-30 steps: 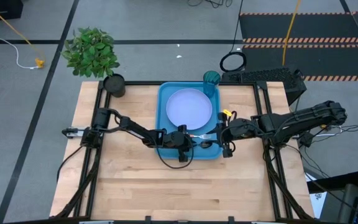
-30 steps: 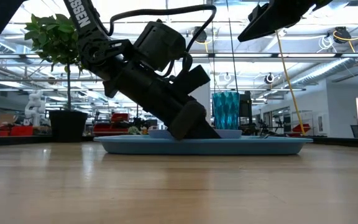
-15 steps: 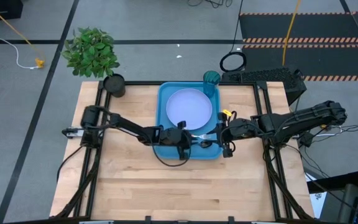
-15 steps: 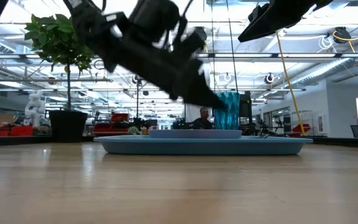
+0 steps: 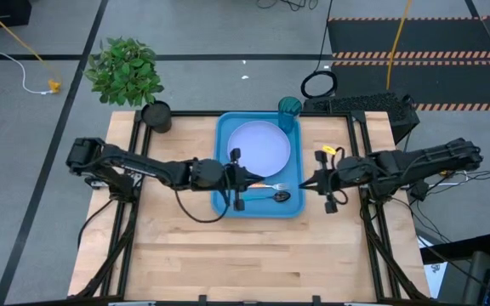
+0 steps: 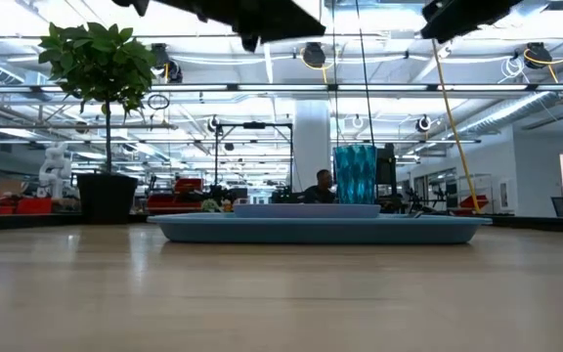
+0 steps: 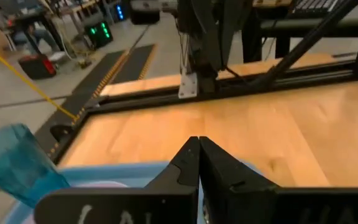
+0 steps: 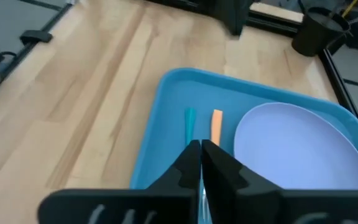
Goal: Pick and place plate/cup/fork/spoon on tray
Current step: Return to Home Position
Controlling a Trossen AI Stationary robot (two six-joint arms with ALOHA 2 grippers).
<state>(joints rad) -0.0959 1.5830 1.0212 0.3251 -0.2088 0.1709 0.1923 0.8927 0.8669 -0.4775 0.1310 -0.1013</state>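
Note:
The blue tray (image 5: 221,161) lies at the table's far middle. On it rest the lavender plate (image 5: 259,146), the teal cup (image 5: 289,108) upright in its far right corner, and, side by side at its near end, the orange-handled fork (image 8: 217,126) and the blue-handled spoon (image 8: 190,124). My left gripper (image 5: 247,178) hovers shut above the tray's near left part, holding nothing. My right gripper (image 5: 306,181) hovers shut just off the tray's right rim, also holding nothing. In the low view both arms show only at the top edge, well above the tray (image 6: 321,228).
A potted plant (image 5: 126,70) in a black pot (image 5: 156,116) stands at the table's far left corner. Bare wood lies left, right and near of the tray. Dark frame rails (image 5: 364,161) run along the table's sides.
My left gripper has risen from the tray's near end, where it stood tipped down. My right gripper has drawn back a little toward the right edge. The spoon now shows lying beside the fork on the tray.

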